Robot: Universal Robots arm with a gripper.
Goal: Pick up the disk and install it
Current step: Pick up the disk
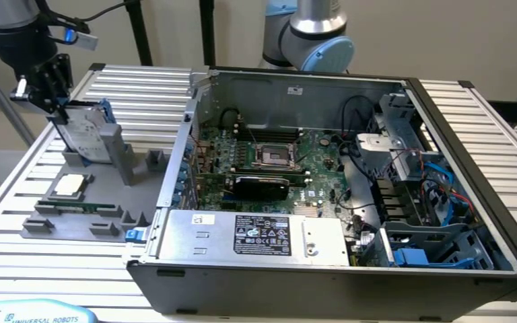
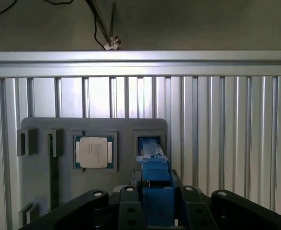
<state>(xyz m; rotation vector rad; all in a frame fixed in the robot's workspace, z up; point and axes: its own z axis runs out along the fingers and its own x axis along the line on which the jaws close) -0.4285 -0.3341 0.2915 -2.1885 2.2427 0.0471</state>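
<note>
The disk [image 1: 86,132] stands on edge in a slot of the grey fixture tray [image 1: 106,208] at the exterior view's left, silver with a blue carrier. My gripper [image 1: 59,113] comes down on its top edge from above, fingers on either side. In the wrist view the blue carrier of the disk [image 2: 155,172] runs from the tray's slot up between my black fingers [image 2: 130,203], and the gripper [image 2: 157,199] is shut on it. The disk's lower end is still at the slot; I cannot tell whether it has left it.
A square CPU chip [image 1: 70,185] [image 2: 93,152] and a memory stick [image 1: 79,206] lie in the tray. The open computer case [image 1: 330,87] lies to the exterior view's right, with a power supply [image 1: 254,235] and blue drive bays [image 1: 433,249]. Ribbed aluminium table [image 1: 25,256].
</note>
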